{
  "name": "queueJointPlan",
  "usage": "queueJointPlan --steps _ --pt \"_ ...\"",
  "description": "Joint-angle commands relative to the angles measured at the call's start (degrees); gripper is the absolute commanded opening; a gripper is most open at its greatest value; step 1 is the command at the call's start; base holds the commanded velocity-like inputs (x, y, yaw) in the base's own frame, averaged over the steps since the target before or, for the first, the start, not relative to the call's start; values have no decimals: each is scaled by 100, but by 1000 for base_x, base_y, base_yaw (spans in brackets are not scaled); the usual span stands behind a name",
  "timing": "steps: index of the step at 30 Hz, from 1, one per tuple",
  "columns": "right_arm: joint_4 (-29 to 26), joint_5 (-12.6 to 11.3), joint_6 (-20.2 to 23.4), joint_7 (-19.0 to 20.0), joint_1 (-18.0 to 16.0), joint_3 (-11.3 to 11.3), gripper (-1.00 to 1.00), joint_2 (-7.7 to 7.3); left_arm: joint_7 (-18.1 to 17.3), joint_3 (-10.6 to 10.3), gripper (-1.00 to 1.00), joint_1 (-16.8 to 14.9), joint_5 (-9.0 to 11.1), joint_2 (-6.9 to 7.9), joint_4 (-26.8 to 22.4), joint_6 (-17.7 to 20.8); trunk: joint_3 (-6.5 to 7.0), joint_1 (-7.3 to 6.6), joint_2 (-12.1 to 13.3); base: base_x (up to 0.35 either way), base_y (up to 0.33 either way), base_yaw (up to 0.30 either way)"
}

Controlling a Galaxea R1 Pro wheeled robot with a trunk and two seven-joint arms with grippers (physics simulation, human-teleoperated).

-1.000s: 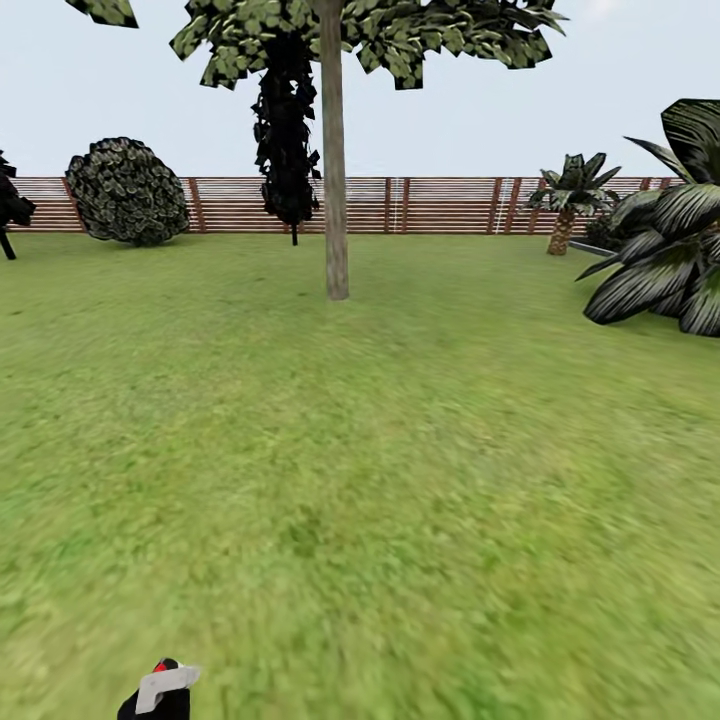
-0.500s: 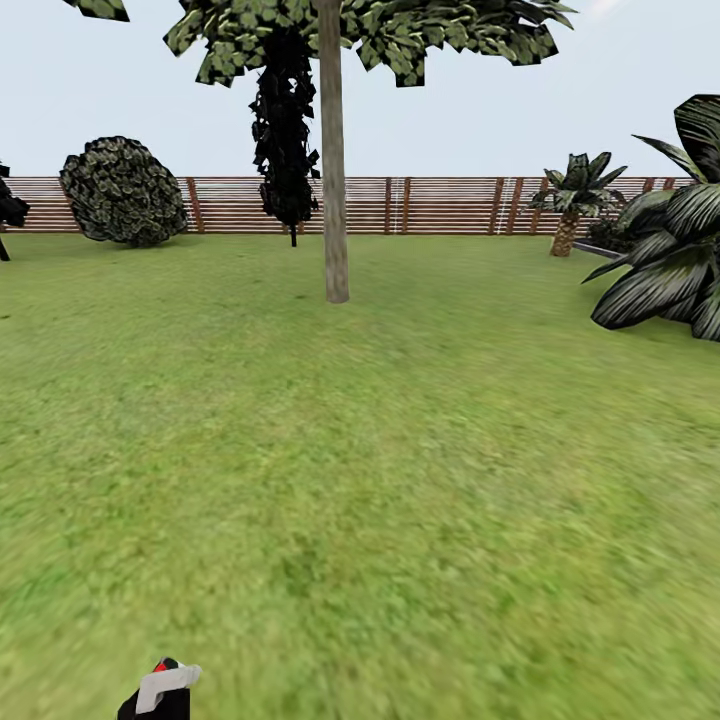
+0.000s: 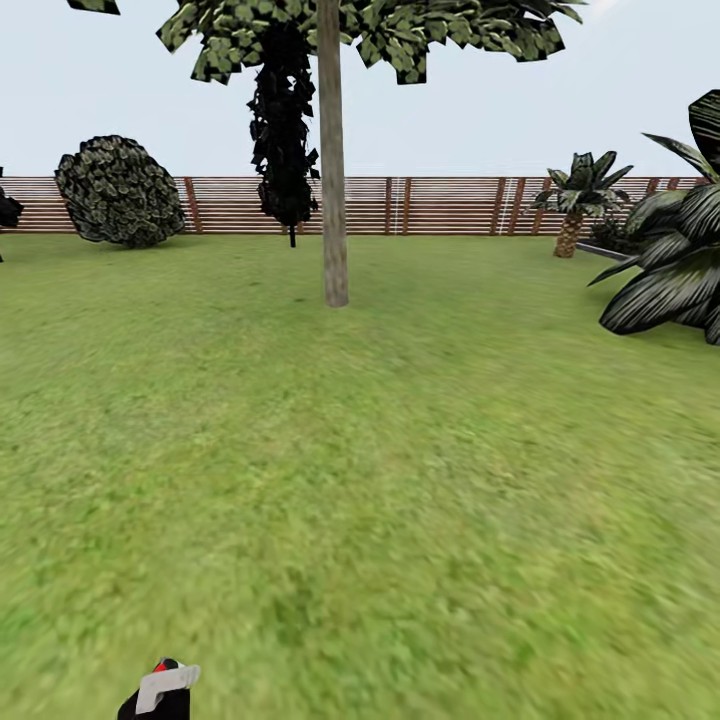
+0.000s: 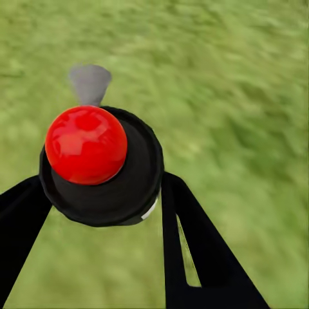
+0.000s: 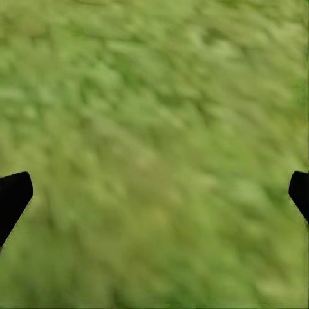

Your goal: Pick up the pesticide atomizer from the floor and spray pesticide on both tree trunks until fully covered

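Observation:
One tree stands ahead in the head view, its slim pale tree trunk (image 3: 333, 200) rising from the lawn into a dark blocky crown (image 3: 420, 30). The pesticide atomizer (image 3: 162, 688) shows at the lower left edge as a black body with a red cap and a grey nozzle. In the left wrist view my left gripper (image 4: 96, 193) is shut on the atomizer (image 4: 100, 164), with one black finger on each side of its body. My right gripper (image 5: 154, 193) is open over bare grass, its fingertips (image 5: 13, 196) at the frame's sides. A wide stretch of lawn lies between me and the trunk.
A brown slatted fence (image 3: 440, 205) closes the far side of the garden. In front of it are a round shrub (image 3: 120, 190), a near-black conifer (image 3: 285, 130) and a short palm (image 3: 575, 200). A big broad-leaved plant (image 3: 670, 270) juts in at the right.
The whole head view has crept forward: the trunk's base sits slightly lower, and the plants at the right have slid outward. The atomizer keeps its place in my left gripper.

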Motion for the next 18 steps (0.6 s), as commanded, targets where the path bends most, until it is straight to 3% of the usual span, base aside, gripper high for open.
queueJointPlan --steps 1,18 --pt "4 36 -18 24 -3 -45 100 0 -25 5 -100 -3 50 0 4 -15 -5 2 -2 339 0 0" --pt "4 32 -18 24 -3 -45 100 0 -27 5 -100 -3 50 0 4 -15 -5 2 -2 339 0 0"
